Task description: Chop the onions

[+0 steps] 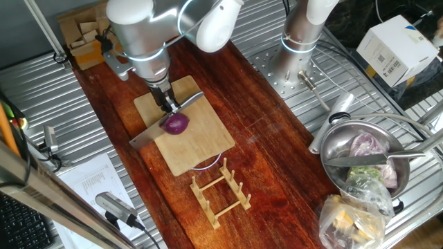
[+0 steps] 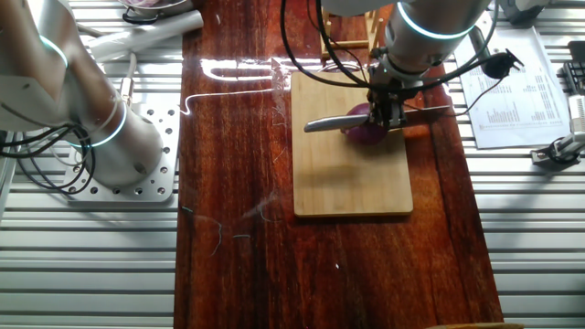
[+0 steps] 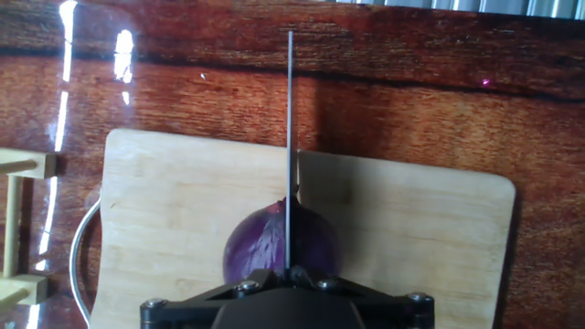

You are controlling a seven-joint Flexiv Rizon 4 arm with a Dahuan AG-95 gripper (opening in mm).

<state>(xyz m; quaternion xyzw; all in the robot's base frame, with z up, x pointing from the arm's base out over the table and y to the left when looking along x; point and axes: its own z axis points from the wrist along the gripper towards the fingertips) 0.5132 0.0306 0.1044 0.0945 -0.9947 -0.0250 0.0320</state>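
Your onion (image 1: 176, 124) is a small round bulb with glossy dark purple-magenta skin; in the hand view (image 3: 279, 242) you see fine pale streaks running up to a little point at its top; it still looks in one piece from every side you have. It sits on the bamboo board (image 1: 197, 149), toward the board's end under the arm, and takes up only a small part of that board; the board lies on the dark wooden tabletop (image 1: 277, 159), roughly midway along its length and closer to one long edge than the other.

Your arm reaches down over the board with the wrist pointing almost straight at the tabletop; the claw (image 1: 168, 104) is clamped on the handle of a knife (image 1: 149, 136), fingers closed tight around it. The blade runs level across the board and is at the onion; in the hand view the blade (image 3: 290, 146) shows edge-on as a thin vertical line crossing the onion's middle; whether it has entered the skin you cannot tell. In the other fixed view the knife (image 2: 334, 121) lies crosswise at the onion (image 2: 367, 132).
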